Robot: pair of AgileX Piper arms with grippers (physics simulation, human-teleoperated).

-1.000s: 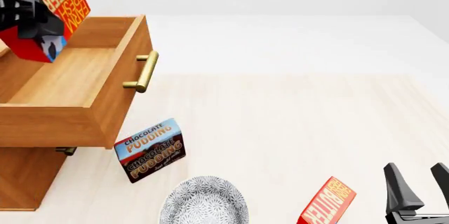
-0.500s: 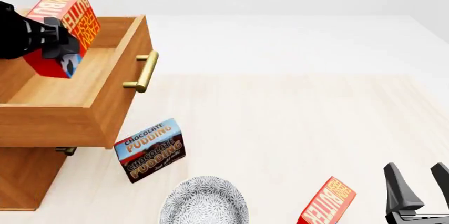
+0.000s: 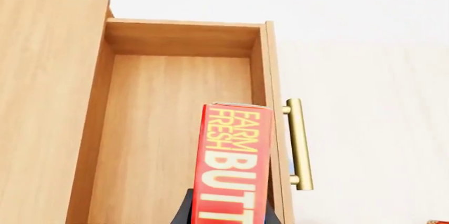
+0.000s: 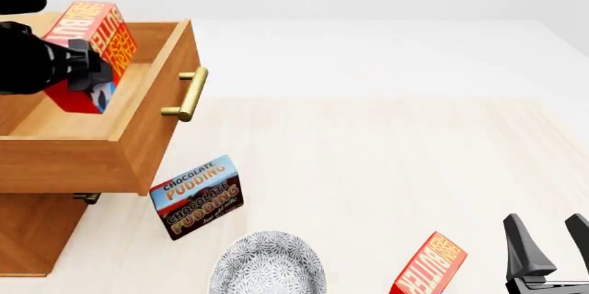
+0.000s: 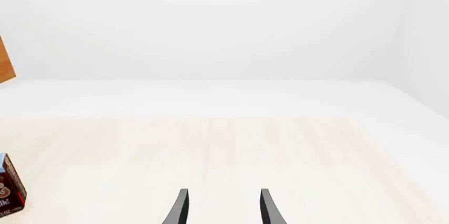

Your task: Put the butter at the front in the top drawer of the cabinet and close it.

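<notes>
Over the open top drawer (image 4: 92,111) my left pincer (image 4: 81,66) is clamped on the butter (image 4: 90,52), box tilted, above the drawer floor I think. Left wrist view alone reads "FARM FRESH BUTT…" and shows the drawer's brass handle (image 3: 300,144) side-on. Front view shows the "CHOCOLATE PUDDING" box (image 4: 197,196), patterned plate (image 4: 267,266), second butter box (image 4: 431,266) on the tabletop (image 4: 387,156). Right pincer (image 5: 222,205) spread apart, holding nothing.
</notes>
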